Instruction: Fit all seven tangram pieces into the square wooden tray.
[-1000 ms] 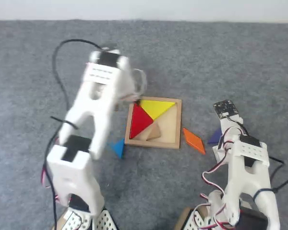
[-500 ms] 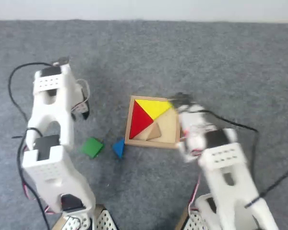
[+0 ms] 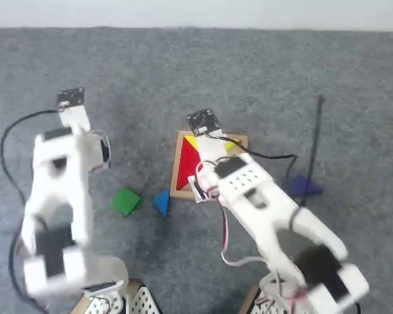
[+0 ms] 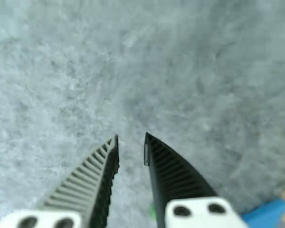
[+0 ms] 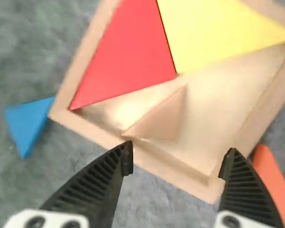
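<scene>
**Orange piece is sitting just outside the right gripper's spread jaws**

The right gripper [image 5: 179,152] is hovering over the near rim of the wooden tray [image 5: 218,104]. Its jaws are spread wide and are gripping nothing. The orange piece [image 5: 270,180] is lying on the carpet hard against the outer side of one finger [image 5: 237,175], just past the tray's corner. It is therefore sitting outside the jaws rather than between them. The line between the fingertips is running roughly along the tray's edge, and the coming move is probably a short one over the tray's left part, near the bare wooden triangle. Too little of the orange piece is showing to tell its long axis, so I cannot say whether the wrist would need a turn to grip it.

Beneath and beyond the jaws, the tray is holding a bare wooden triangle [image 5: 159,118], a red triangle [image 5: 128,57] and a yellow triangle [image 5: 218,28]. The rest of its floor is lying open on the orange piece's side.

In the high view, the blue triangle and the green square [image 3: 125,200] are lying left of centre, off the tray's left edge. The purple piece [image 3: 306,186] is lying right of centre, apart from the tray.

The left gripper [image 4: 130,140] is pointing at bare carpet toward the upper left, with its jaws a narrow gap apart and empty. The right arm is by far the nearer to the orange piece.
</scene>
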Robot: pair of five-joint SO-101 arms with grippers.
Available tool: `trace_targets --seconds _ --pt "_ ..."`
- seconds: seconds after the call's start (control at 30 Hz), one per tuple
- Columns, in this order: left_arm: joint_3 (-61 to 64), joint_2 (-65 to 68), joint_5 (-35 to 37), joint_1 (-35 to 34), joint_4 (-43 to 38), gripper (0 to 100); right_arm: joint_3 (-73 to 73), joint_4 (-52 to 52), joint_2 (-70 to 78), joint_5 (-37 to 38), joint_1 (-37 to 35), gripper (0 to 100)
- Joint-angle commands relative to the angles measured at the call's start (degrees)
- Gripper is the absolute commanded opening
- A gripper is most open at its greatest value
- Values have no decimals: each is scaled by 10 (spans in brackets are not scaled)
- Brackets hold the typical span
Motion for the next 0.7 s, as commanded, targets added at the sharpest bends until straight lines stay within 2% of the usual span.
trace_targets --seconds 0.0,0.1,0.2,0.4,0.53,0.67 --pt "171 -220 -1 3 -148 115 -56 -11 44 -11 -3 310" --pt "218 -270 1 6 -176 167 -57 -16 42 -15 -3 310" --pt "223 -270 1 6 -177 173 -58 -31 36 -18 -3 310" --pt "206 -241 1 6 -176 173 -55 -61 42 -126 -4 310" --pt "185 -220 1 6 -156 173 -55 -71 62 -137 0 310" --pt "176 -212 0 4 -148 173 -59 -114 117 -133 14 223"
